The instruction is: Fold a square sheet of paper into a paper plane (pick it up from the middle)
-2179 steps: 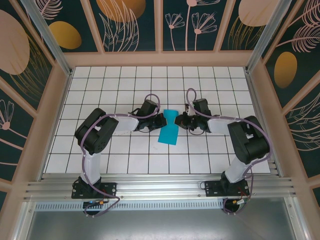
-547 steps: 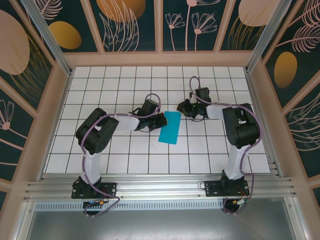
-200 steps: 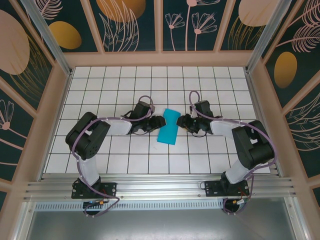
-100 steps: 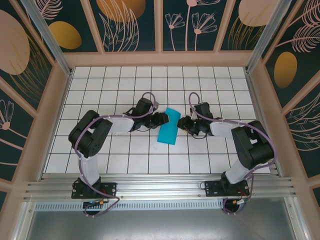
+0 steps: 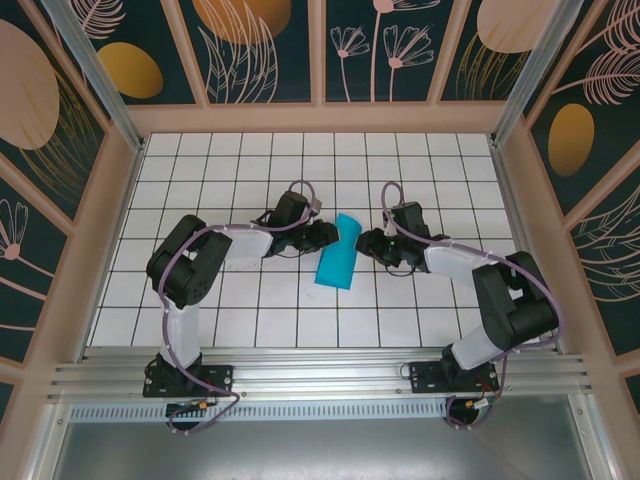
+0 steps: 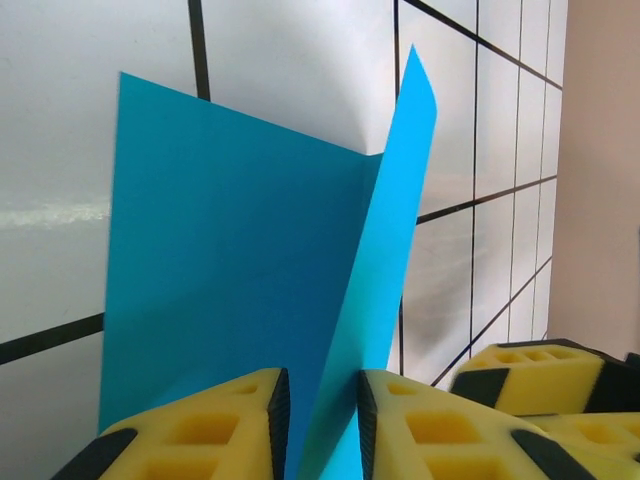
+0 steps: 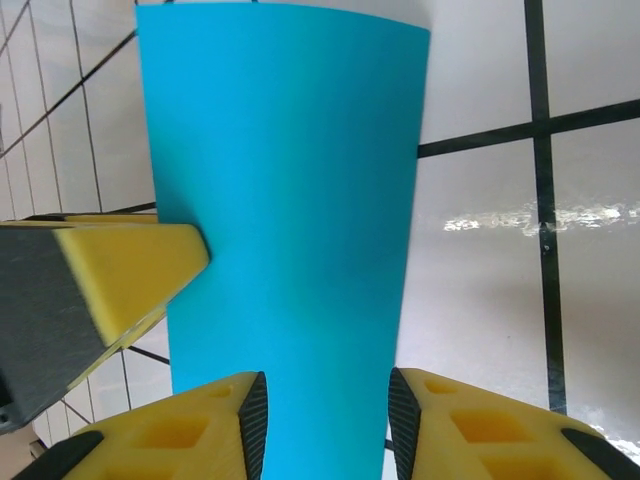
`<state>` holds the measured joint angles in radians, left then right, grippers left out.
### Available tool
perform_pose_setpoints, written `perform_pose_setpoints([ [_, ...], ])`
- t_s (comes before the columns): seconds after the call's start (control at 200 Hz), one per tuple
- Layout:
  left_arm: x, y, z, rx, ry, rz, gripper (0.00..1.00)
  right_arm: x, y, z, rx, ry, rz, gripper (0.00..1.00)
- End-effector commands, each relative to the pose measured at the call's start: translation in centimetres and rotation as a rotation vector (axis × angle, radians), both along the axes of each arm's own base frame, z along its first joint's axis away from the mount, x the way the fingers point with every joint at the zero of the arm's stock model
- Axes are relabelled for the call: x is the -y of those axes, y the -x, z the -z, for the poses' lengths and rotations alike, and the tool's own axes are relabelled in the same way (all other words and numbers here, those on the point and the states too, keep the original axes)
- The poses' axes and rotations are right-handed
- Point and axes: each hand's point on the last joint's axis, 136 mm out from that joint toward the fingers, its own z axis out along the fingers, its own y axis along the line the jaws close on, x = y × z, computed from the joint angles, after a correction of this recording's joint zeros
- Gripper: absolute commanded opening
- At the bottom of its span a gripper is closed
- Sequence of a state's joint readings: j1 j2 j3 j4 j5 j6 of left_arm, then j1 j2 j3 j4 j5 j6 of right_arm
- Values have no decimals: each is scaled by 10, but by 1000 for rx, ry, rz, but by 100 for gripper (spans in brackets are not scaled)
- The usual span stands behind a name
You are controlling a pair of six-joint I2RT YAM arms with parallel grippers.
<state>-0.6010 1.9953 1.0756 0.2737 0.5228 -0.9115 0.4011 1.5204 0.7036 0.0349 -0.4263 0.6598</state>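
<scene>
The square sheet of paper [image 5: 338, 258] is a folded teal strip lying on the tiled table between my two grippers. In the left wrist view one layer lies flat [image 6: 230, 270] and its far edge stands up as a raised flap [image 6: 395, 230]. My left gripper [image 6: 323, 385] straddles that flap with a narrow gap, and the right-hand pad is against it. My right gripper [image 7: 328, 385] stands open over the strip [image 7: 290, 200], one pad at each long edge. The left gripper [image 5: 325, 235] and the right gripper [image 5: 367, 243] face each other at the strip's far end.
The white tiled table [image 5: 250, 300] is walled by wooden frames with patterned panels. A metal rail [image 5: 320, 375] runs along the near edge, where the arm bases stand. A yellow finger of the left gripper [image 7: 110, 270] reaches in over the strip's left edge.
My left gripper's jaws have widened around the paper's raised edge, and it has crept closer to the strip's far end. The right gripper has barely moved.
</scene>
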Motion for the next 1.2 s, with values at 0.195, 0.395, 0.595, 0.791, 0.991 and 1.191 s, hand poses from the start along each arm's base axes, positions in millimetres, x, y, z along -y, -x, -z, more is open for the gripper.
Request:
perform_pose_setpoints([
  [0.195, 1, -4, -20, 36, 66, 0, 38, 5, 8, -10, 45, 36, -13, 44],
  [0.395, 1, -6, -23, 43, 62, 10, 36, 3, 8, -9, 43, 38, -16, 45],
  [0.595, -5, -7, -27, 49, 52, -9, 20, -2, 9, -15, 75, 43, -36, 45],
  [0.791, -13, -3, -35, 59, 63, -53, 7, -1, 7, -27, 188, 86, -30, 44],
  [0.991, -28, 8, -30, 37, 61, -121, 0, -12, 13, -43, 334, 112, -90, 44],
  [1.191, -40, 12, -25, 20, 52, -190, 0, -39, 34, -54, 503, 141, -225, 46],
])
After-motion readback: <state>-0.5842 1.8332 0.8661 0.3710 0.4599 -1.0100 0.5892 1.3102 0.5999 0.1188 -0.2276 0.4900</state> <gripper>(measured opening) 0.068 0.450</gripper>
